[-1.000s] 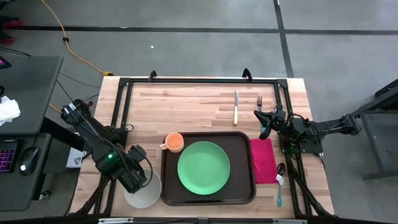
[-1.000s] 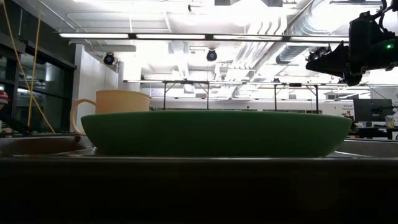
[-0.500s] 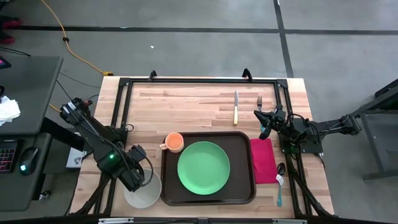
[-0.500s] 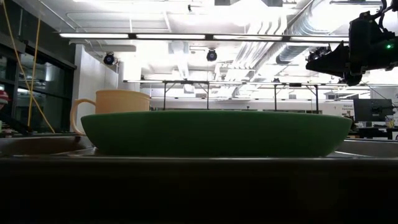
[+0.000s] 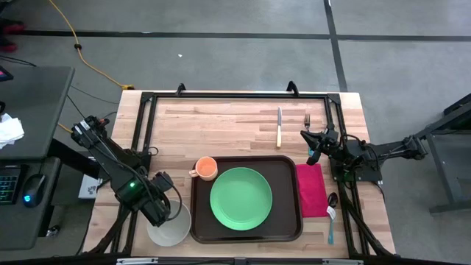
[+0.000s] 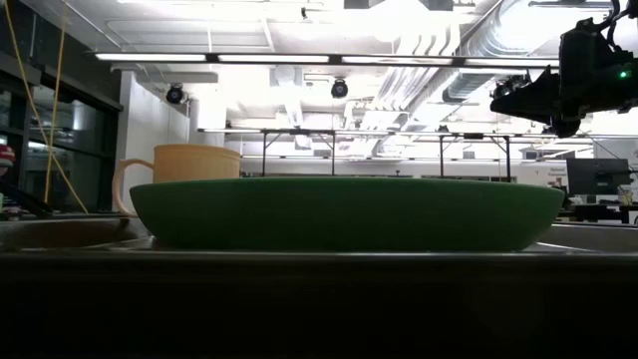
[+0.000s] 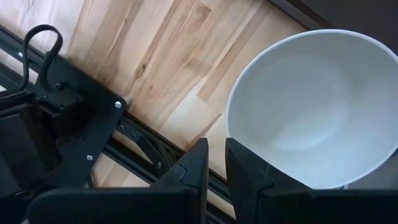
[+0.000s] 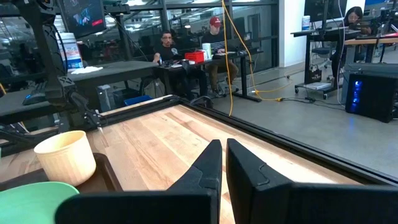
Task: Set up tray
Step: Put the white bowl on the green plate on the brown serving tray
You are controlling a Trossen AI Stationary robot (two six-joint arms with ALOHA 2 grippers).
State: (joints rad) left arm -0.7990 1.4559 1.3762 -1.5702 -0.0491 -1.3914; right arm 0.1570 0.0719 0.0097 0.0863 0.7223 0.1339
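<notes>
The dark brown tray lies at the table's near middle, and the round green plate rests on it. An orange cup stands at the tray's far left corner. A white bowl stands on the wood left of the tray. My left gripper is part open and sits over the bowl's left rim. My right gripper is shut and empty, raised over the far end of the pink napkin, and it also shows in the low view. My left gripper has its part open fingers right at the white bowl's rim, and one finger covers the rim. I cannot tell whether it touches the bowl. The bowl stands upright on the table.
A knife and a fork lie on the wood beyond the tray. A spoon lies right of the napkin. A black frame runs round the table. People sit at desks beyond the table.
</notes>
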